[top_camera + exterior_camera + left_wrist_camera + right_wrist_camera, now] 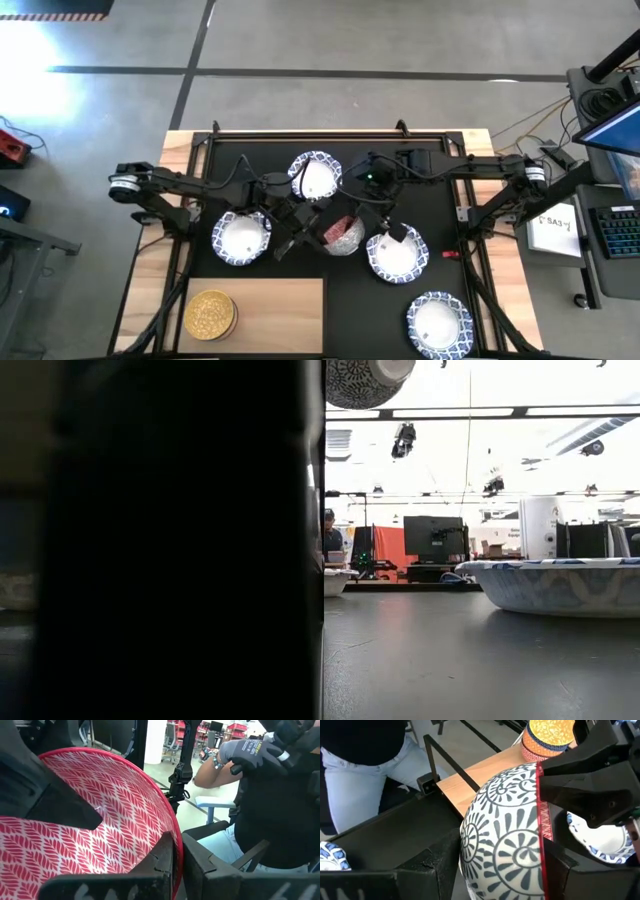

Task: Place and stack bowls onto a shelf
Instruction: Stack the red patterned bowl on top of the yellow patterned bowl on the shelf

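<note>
The red-pink bowl [341, 235] hangs in the air over the middle of the black mat, tipped on its side. Its inside [100, 820] is red herringbone and its outside [505, 845] is white with dark rosettes. My left gripper [178, 865] comes from the table's left [303, 226] and is shut on the bowl's rim. My right gripper [500, 870] comes from the right [386, 220] and is open, one finger on each side of the bowl. The light-wood shelf [275, 315] carries the golden yellow bowl [209, 315]. My left gripper pinches the red-pink bowl's rim [176, 837], with one finger [157, 857] inside the bowl and the other [205, 865] outside. The bowl is lifted clear and tilted on its side, high above the table [365, 380]. My right gripper's fingers [437, 862] flank the bowl's outer wall and its red rim [540, 820]; whether they touch it, I cannot tell.
White bowls with blue rims sit on the mat [315, 177], [240, 237], [397, 253], and a further one is at the near right [438, 322]. A seated person with a gloved hand [255, 752] is beyond the table. Something dark blocks the left half of the low view [160, 540].
</note>
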{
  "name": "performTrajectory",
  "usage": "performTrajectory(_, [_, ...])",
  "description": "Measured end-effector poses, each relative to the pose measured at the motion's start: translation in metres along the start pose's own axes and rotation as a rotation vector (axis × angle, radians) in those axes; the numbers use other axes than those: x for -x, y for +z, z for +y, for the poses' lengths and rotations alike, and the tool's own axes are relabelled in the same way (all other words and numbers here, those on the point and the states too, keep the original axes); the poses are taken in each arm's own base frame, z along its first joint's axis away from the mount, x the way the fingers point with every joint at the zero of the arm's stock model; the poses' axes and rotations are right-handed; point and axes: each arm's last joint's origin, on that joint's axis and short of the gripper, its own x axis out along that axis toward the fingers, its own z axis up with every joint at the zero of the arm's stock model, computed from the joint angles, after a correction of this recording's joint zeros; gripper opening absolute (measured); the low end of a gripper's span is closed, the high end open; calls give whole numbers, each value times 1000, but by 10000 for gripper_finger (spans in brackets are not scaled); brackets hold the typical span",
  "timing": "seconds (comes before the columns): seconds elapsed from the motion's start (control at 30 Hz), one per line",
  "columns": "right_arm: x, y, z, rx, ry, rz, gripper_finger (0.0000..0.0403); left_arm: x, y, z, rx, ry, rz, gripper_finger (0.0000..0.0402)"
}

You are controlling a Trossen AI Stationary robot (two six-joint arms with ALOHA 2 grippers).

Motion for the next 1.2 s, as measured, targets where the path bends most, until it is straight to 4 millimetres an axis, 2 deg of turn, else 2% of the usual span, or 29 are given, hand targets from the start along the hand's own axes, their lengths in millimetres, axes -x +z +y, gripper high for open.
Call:
performTrajectory(0.6, [6,1,2,-198,-90,59,276,1,1,1,-12,11,-7,0])
performTrajectory(0.8, [6,0,3,-191,-92,72,285,1,1,1,-23,18,-8,0])
performTrajectory(1.0, [6,0,3,-278,-96,72,286,1,1,1,-24,17,-9,0])
performTrajectory(1.2, [6,-1,6,-237,-53,71,316,1,1,1,-25,13,-9,0])
